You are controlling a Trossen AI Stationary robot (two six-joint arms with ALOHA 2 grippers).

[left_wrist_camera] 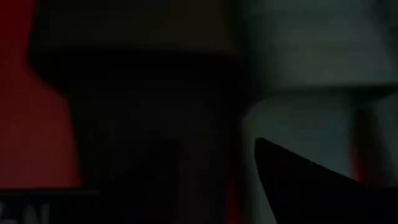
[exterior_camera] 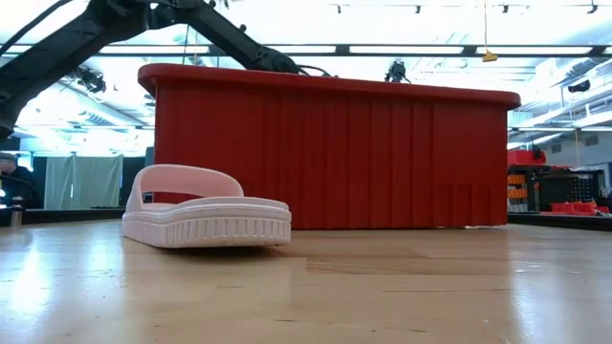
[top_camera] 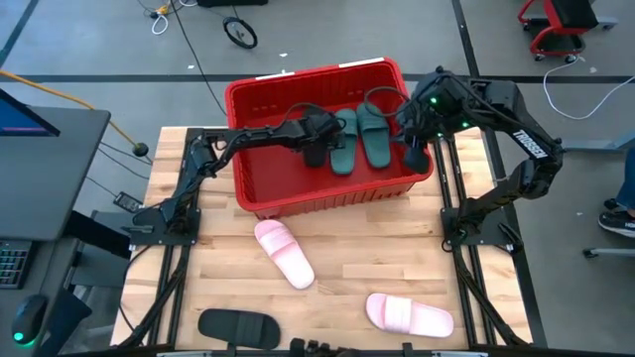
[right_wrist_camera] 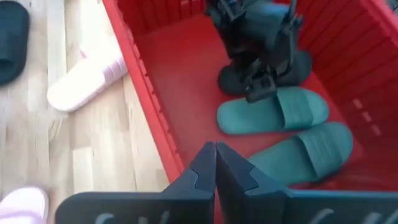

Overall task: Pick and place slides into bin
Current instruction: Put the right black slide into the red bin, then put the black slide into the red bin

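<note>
My left gripper (top_camera: 316,149) was down inside the bin (top_camera: 260,89) at a black slide (right_wrist_camera: 231,79) beside the two green slides (top_camera: 359,137); I couldn't tell whether its fingers were open or gripping, so I judged this the drop-off step. My right gripper (right_wrist_camera: 215,163) hung over the bin's right end, fingers pressed together, holding nothing. Count: two green and one black in the bin, two pink (top_camera: 285,253) and one black (top_camera: 238,328) on the table, so next calls for letting go and reaching for a pink one.

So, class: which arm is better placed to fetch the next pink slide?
Probably right: the right gripper is shut, empty, at the rim of the bin, nearer the front-right pink slide; the left gripper is down inside the bin.
</note>
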